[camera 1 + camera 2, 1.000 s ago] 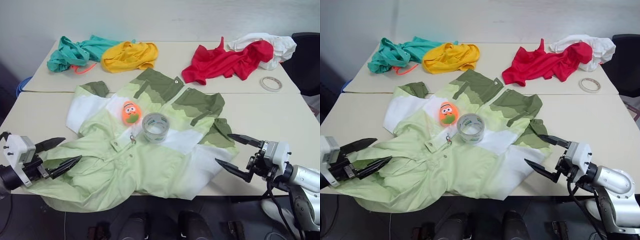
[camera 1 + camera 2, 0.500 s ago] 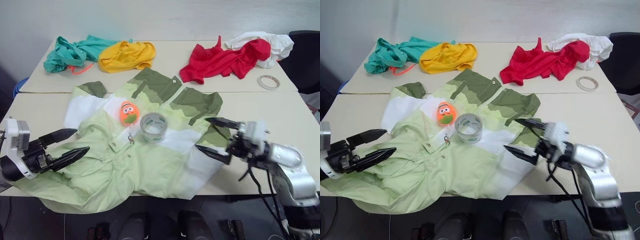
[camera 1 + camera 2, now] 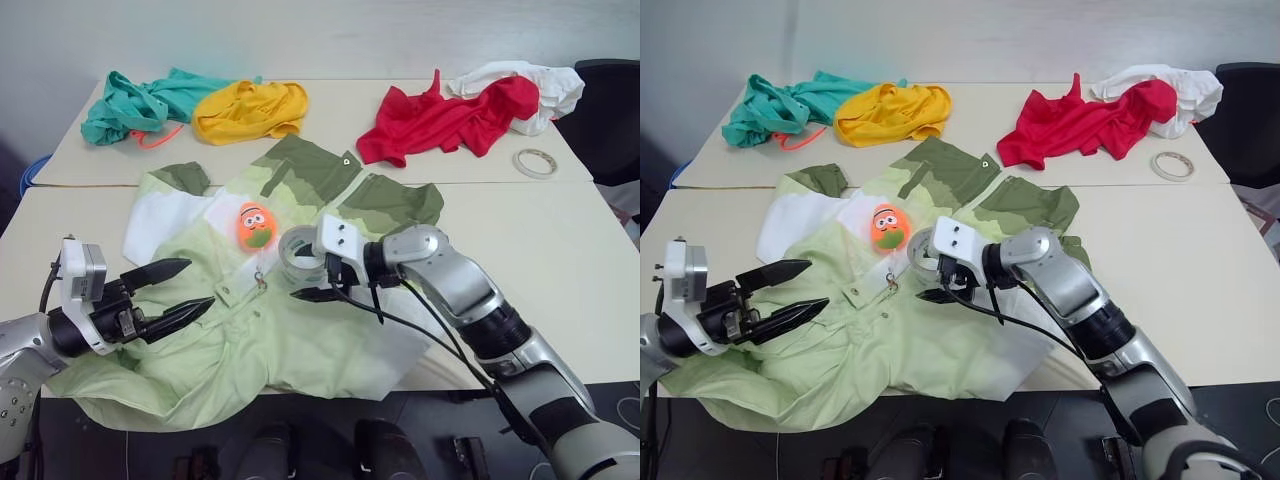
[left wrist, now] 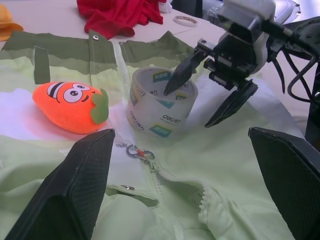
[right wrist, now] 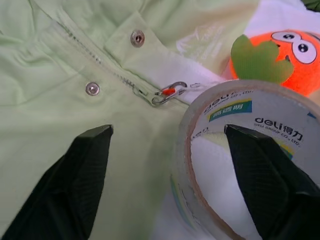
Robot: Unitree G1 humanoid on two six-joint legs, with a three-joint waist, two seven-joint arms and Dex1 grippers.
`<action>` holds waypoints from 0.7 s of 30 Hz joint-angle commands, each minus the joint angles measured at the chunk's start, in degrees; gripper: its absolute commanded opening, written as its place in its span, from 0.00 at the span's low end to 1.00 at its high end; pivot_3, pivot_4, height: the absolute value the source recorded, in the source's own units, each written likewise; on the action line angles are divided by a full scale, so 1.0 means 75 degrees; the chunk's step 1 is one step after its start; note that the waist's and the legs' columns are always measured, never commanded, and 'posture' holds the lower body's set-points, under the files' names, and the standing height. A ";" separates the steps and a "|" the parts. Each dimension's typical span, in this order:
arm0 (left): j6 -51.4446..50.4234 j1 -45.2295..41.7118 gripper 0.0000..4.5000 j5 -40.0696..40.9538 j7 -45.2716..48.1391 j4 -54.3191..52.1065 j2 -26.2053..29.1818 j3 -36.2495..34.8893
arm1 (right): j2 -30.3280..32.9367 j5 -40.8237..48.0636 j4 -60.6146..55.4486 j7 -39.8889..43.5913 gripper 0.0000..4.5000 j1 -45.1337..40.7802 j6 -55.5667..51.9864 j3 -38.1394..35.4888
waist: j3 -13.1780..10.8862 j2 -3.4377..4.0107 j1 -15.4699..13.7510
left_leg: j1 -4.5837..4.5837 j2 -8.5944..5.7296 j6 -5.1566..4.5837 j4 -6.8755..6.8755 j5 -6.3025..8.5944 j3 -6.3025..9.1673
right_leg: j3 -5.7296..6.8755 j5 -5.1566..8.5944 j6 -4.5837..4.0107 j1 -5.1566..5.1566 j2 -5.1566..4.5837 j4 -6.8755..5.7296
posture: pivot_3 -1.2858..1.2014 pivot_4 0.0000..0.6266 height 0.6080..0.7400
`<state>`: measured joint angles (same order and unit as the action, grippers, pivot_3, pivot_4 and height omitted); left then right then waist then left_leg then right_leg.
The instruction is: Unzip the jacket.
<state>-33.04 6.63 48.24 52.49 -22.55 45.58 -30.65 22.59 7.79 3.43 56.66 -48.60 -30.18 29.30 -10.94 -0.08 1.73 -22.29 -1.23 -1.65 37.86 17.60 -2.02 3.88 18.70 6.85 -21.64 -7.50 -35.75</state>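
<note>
Two tools I run: left tool (image 3: 180,290) gapes wide over the jacket (image 3: 300,330) spread on the tabletop (image 3: 560,230); right tool (image 4: 210,95) straddles the tape roll (image 4: 160,107), parted.

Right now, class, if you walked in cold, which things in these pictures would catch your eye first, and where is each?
The big green-and-white jacket spread across the near table, with an orange charm and a roll of clear tape lying on its chest. The right gripper hangs at the tape roll, one finger over its hole, while the left gripper waits open over the jacket's left side. Bright red and yellow garments lie on the far table.
</note>
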 commanded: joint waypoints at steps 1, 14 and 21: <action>0.0188 0.0091 1.00 -0.0043 -0.0061 -0.0352 -0.0092 -0.0063 | -0.0006 -0.0343 0.0128 0.0294 0.52 -0.0274 0.0074 0.0201 | 0.0000 -0.0001 0.0002 | 0.0001 0.0002 0.0000 0.0001 0.0000 0.0001 | 0.0001 0.0000 0.0000 0.0000 0.0001 -0.0003 | 0.52 0.24 1.00; 0.0462 -0.0728 1.00 -0.0172 -0.0178 -0.0366 -0.0622 0.0944 | 0.1246 0.2606 -0.1131 0.1814 0.06 0.1110 0.0238 -0.3287 | 0.0001 -0.0010 -0.0055 | -0.0008 -0.0007 -0.0010 0.0007 0.0011 0.0008 | 0.0038 -0.0002 0.0004 0.0008 -0.0002 0.0002 | 0.52 0.24 1.00; 0.0601 -0.0970 1.00 -0.0351 -0.0070 -0.0402 -0.0641 0.1503 | 0.4454 0.1228 0.1532 0.0848 0.06 0.1758 0.0480 -0.5083 | 0.0000 -0.0010 -0.0204 | -0.0006 0.0002 -0.0012 0.0015 0.0014 -0.0003 | 0.0044 -0.0004 0.0007 0.0020 -0.0008 0.0029 | 0.52 0.24 1.00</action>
<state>-29.83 0.12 46.20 51.50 -24.03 40.90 -20.09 52.64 20.78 8.10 65.48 -35.79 -29.01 -5.89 -10.93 -0.15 0.20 -22.33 -1.21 -1.75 37.97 17.70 -2.08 4.20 18.67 6.91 -21.49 -7.56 -35.52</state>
